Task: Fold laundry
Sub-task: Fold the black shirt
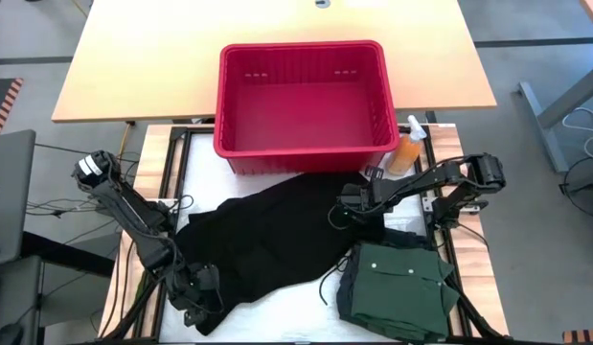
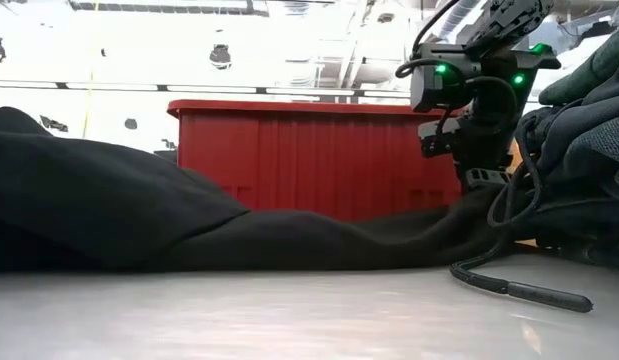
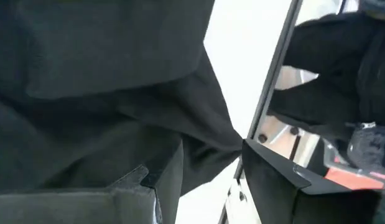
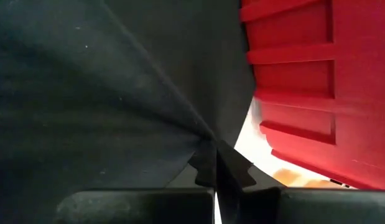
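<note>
At the lower left of the high view, the left pincer (image 1: 195, 299) sits on the near corner of the black garment (image 1: 267, 240). Its wrist view shows cloth bunched and creased between the open dark fingers, so it reads as about to pinch that corner, probably to anchor it for a fold. The garment is soft, matte and limp, sprawled diagonally across the middle of the white bench (image 1: 202, 163) in broad wrinkles.

Above it, at upper centre, the red basket (image 1: 304, 105) stands empty, a rigid ribbed plastic box with slotted walls; its front wall is just beside the garment's far edge.

Right of centre, the right pincer (image 1: 346, 213) is pressed together on the garment's far corner; its wrist view shows the fabric drawn to a tight point between the fingertips (image 4: 208, 163), pulling tension lines across the cloth. The two pincers at opposite ends seem meant to stretch it flat.

At lower right lies a dark green buttoned shirt (image 1: 401, 289), already folded into a squarish stack. An orange spray bottle (image 1: 408, 151) stands by the basket's right corner.
</note>
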`<action>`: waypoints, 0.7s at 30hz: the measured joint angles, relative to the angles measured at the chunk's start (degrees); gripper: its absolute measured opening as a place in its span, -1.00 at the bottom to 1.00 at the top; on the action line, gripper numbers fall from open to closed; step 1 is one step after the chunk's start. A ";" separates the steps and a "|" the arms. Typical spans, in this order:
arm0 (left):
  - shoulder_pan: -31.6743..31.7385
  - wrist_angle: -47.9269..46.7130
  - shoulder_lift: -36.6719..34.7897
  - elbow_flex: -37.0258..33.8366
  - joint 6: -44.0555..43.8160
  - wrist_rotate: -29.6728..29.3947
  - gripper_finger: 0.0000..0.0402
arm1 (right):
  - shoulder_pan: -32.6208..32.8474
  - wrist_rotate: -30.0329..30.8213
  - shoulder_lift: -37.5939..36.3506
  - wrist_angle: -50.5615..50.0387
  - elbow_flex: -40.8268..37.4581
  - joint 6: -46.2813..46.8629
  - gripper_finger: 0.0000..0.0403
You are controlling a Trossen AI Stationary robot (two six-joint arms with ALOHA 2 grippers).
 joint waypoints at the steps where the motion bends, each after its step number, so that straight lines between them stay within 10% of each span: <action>1: -0.10 1.39 0.00 -1.03 -0.59 -0.46 -0.24 | 0.02 0.00 0.00 0.09 -0.01 0.00 -0.91; 8: 0.63 3.59 2.26 -5.97 -4.48 -3.13 -0.24 | 0.24 -0.02 -0.02 0.32 -0.02 3.35 -0.91; 21: -0.20 -0.16 13.34 -6.08 -9.07 24.36 -0.24 | 0.32 0.53 -0.03 -4.95 -0.02 -0.18 -0.91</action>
